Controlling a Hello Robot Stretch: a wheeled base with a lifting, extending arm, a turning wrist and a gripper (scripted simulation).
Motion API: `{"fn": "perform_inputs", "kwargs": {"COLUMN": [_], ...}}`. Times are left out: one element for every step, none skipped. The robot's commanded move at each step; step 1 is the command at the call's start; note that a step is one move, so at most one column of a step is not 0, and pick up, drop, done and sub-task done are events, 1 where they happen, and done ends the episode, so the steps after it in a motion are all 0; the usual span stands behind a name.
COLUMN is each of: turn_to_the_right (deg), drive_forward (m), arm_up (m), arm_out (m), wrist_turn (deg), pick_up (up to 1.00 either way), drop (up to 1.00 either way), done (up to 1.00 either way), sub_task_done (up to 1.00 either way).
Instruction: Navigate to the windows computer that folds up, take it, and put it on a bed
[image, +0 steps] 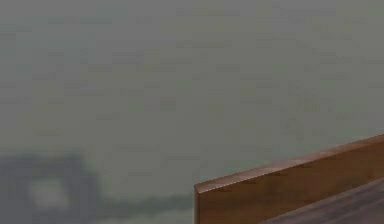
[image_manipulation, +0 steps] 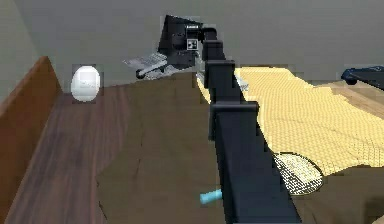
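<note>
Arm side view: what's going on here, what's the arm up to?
The Stretch's arm reaches out over a brown wooden surface partly covered by a yellow cloth. The gripper holds a flat grey thing, likely the laptop, clear of the surface and seen against the wall. A white egg-shaped object sits to its left on the wood.

A plain grey-green wall (image: 190, 80) stands ahead in the forward view, with a reddish-brown wooden board (image: 290, 185) slanting across the lower right. In the arm side view, a dark brown wood-grained surface (image_manipulation: 130, 150) has a raised wooden side rail (image_manipulation: 30, 95) along its left. A pale yellow woven cloth (image_manipulation: 310, 110) is spread on its right.
</note>
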Motion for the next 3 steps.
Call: {"fn": "perform_inputs", "kwargs": {"turn_to_the_right": [0.0,0.0,0.0], "drive_forward": [0.0,0.0,0.0], "arm_up": [0.0,-0.22,-0.32], "arm_out": [0.0,0.0,0.0], "wrist_turn": [33.0,0.0,0.0], "pick_up": [0.0,0.0,0.0], "drop": [0.0,0.0,0.0], "done": [0.0,0.0,0.0], "sub_task_done": [0.0,0.0,0.0]}}
